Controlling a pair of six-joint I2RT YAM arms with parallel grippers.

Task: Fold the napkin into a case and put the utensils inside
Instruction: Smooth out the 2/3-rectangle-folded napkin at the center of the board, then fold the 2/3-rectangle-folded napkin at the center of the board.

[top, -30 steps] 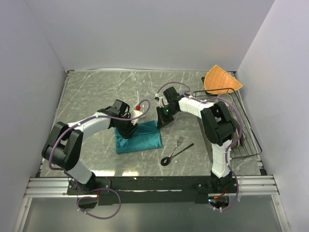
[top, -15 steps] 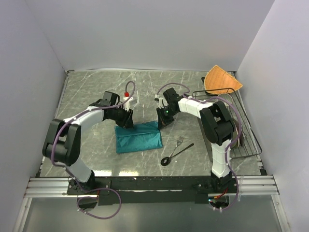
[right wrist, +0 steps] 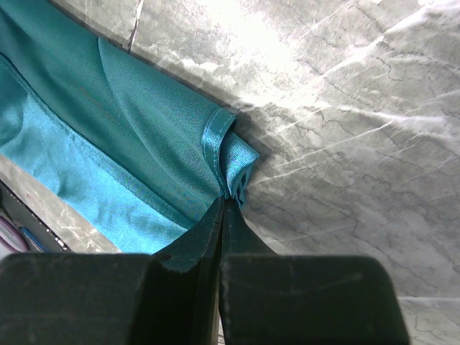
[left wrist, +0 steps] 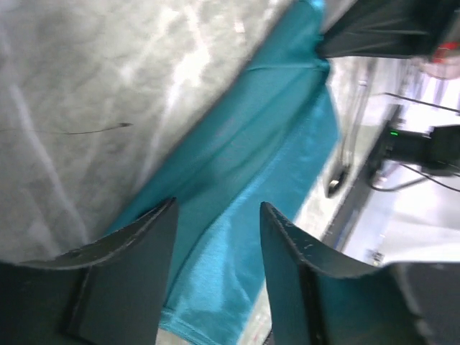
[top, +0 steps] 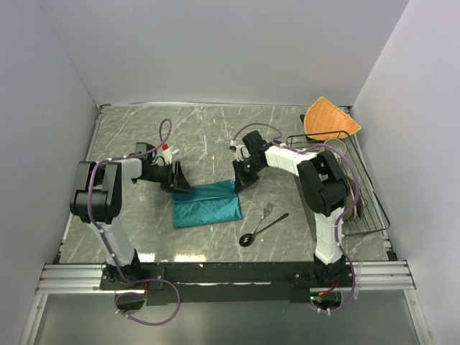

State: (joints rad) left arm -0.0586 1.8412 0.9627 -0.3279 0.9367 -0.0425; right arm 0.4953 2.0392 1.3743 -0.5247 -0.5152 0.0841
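Two grippers flank the napkin (top: 207, 205): the left gripper (top: 179, 180) has let go and turned almost in place, fingers spread; the right gripper (top: 238, 182) pinches its far right corner.

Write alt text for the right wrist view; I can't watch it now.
The right gripper is shut on a folded corner of the teal napkin. The cloth spreads up and left across the grey marbled table.

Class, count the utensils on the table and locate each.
2. The fork lies just right of the napkin; the spoon lies beside the fork, bowl toward the arm bases. None seems hidden.
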